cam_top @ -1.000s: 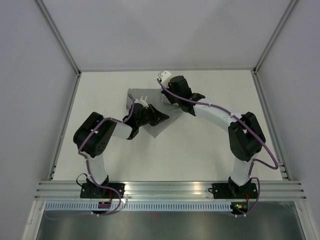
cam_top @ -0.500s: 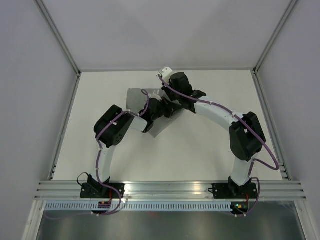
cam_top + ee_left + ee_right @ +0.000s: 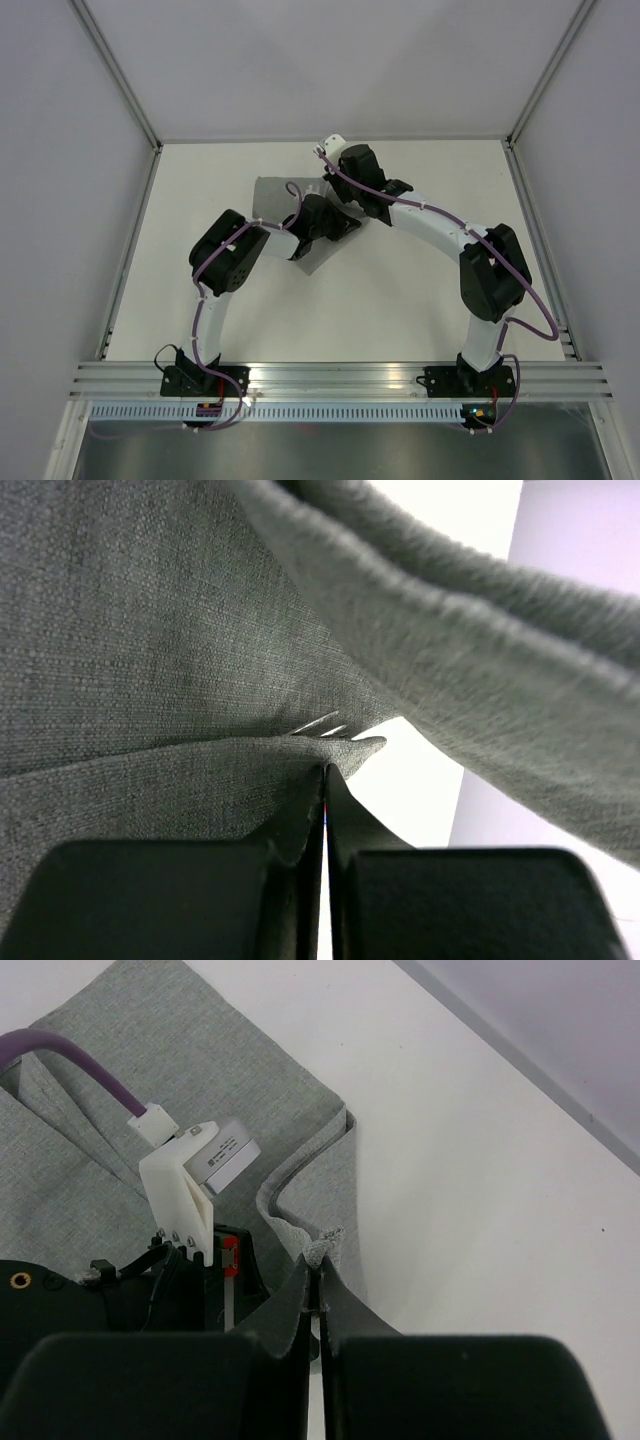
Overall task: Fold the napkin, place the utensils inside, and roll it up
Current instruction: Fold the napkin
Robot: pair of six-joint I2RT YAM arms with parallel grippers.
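Observation:
The grey napkin [image 3: 272, 193] lies at the back middle of the table, partly under both arms. My left gripper [image 3: 341, 226] is shut on a folded edge of the napkin [image 3: 150, 660]; another fold hangs over it at the upper right. Metal fork tines [image 3: 322, 724] of a utensil peek out between the cloth layers just ahead of the left fingertips. My right gripper [image 3: 349, 207] is shut on a raised napkin edge [image 3: 318, 1251], right beside the left wrist's white camera mount [image 3: 188, 1182]. The pink-handled utensil is hidden.
White table [image 3: 400, 300] with grey walls on three sides and a metal rail [image 3: 340, 378] along the near edge. The two wrists are close together over the napkin's right part.
The left arm has stretched up and to the right, bringing its gripper beside the right gripper at the napkin's right part. The right arm has barely moved.

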